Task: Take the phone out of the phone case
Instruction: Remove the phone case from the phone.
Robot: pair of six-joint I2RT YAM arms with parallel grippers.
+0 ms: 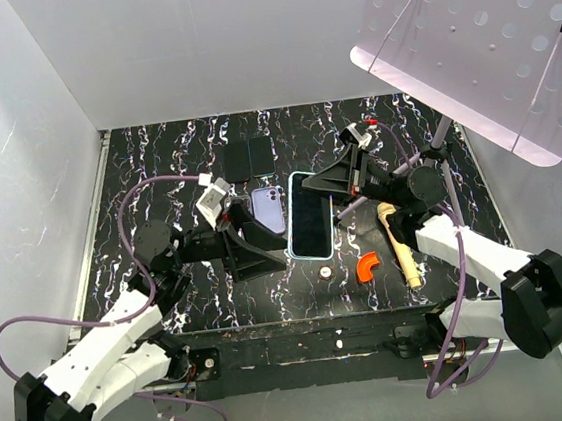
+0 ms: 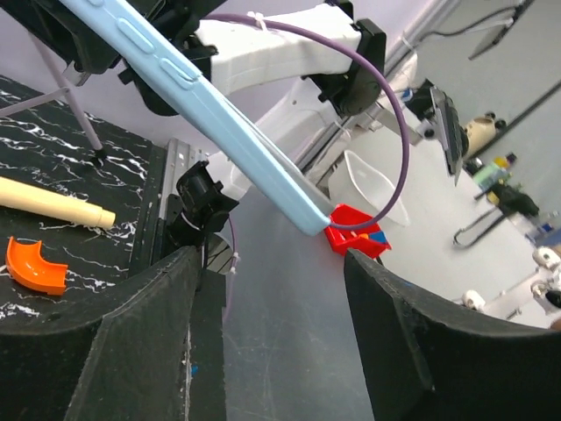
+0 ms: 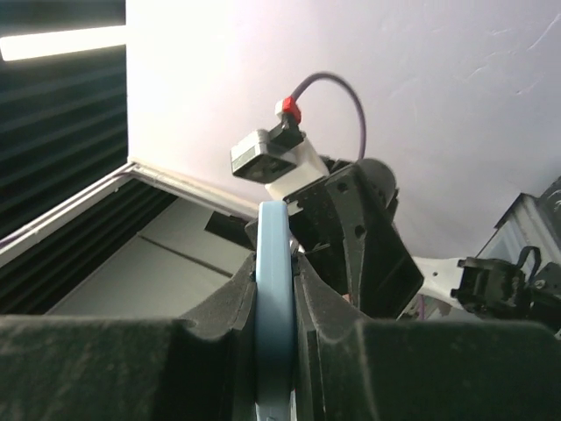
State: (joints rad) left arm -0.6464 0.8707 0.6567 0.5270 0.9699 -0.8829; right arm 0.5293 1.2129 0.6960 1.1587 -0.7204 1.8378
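Light-blue phone case [image 2: 219, 118] is clamped from one long edge in your right pincer [image 3: 273, 303]. It is lifted and tilted above the surface [image 1: 154, 153], and the dark phone [image 1: 309, 218] appears to sit inside it. Your left pincer [image 2: 270, 263] stands wide and holds nothing; the case hangs just ahead of it, above its fingertips. I judge the danger so: the right grip is across the phone's face, but only near its upper end. If you push the phone from the left side, the case can turn or slip, and both may fall.
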